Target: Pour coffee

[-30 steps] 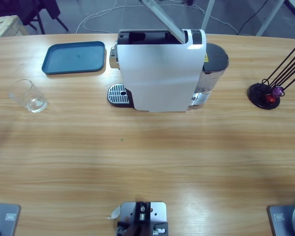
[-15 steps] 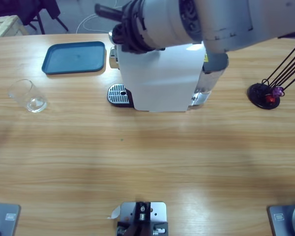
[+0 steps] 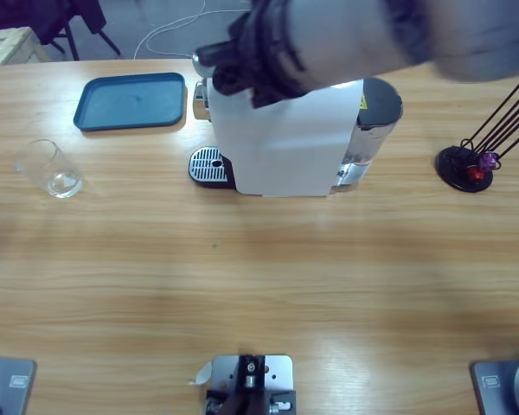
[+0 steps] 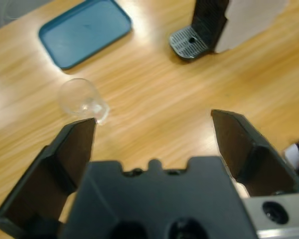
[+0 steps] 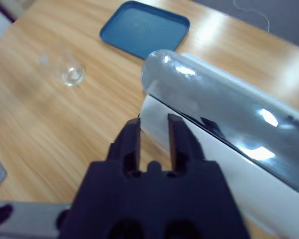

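Coffee machine [image 3: 281,138] under right gripper [image 5: 154,130], fingers nearly closed, left gripper [image 4: 153,130] fingers wide above bare table [image 3: 259,285] beside glass [image 4: 82,98]

The right arm [image 3: 363,39], already there a moment ago, now moves blurred above the coffee machine [image 3: 281,143], covering its open lid.

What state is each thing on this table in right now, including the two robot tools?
Glass: upright, empty, standing alone on the table.
Tray: flat, nothing on it.
Coffee machine: upright, no cup on its drip grate.
Lever: down along the machine's top.
Left tool: jaws wide apart, holding nothing, above the table near the glass.
Right tool: jaws nearly together, gripping nothing, over the machine's lever.
Black stand: upright.
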Available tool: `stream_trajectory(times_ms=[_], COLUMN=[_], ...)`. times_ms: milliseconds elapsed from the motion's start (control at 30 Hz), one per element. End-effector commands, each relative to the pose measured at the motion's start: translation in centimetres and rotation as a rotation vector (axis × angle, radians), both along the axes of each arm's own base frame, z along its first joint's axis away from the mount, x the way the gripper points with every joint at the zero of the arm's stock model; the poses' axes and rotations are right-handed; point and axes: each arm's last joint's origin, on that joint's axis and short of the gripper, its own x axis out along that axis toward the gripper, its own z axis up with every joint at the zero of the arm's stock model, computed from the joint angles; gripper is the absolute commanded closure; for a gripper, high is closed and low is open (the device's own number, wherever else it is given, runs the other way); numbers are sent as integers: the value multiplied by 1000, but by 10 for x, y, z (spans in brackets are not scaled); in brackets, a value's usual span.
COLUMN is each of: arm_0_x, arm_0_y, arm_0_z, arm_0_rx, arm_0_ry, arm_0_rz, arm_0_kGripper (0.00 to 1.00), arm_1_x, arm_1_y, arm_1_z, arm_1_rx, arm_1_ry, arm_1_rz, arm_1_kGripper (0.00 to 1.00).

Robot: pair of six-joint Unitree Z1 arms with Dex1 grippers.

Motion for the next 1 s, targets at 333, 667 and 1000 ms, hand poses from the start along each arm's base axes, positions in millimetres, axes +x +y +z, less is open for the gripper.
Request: stream_trajectory(times_ms=[333,667,1000], arm_0_x=[56,91,111], arm_0_y=[-14,-42,-44], arm_0_z=[-52,-91,-123], arm_0_rx=[58,181,161], arm_0_ry=[57,63,36], arm_0_rz=[618,659,667], arm_0_kGripper=[0,0,0], arm_1_x=[-147,-140,-133], arm_1_y=[-208,-201,-193], arm_1_z=[-49,-59,-65], arm_1_rx=[-39,-148,-191], arm_1_ry=[25,94,106], arm_1_rz=[34,13,-7], arm_1_kGripper=[0,0,0])
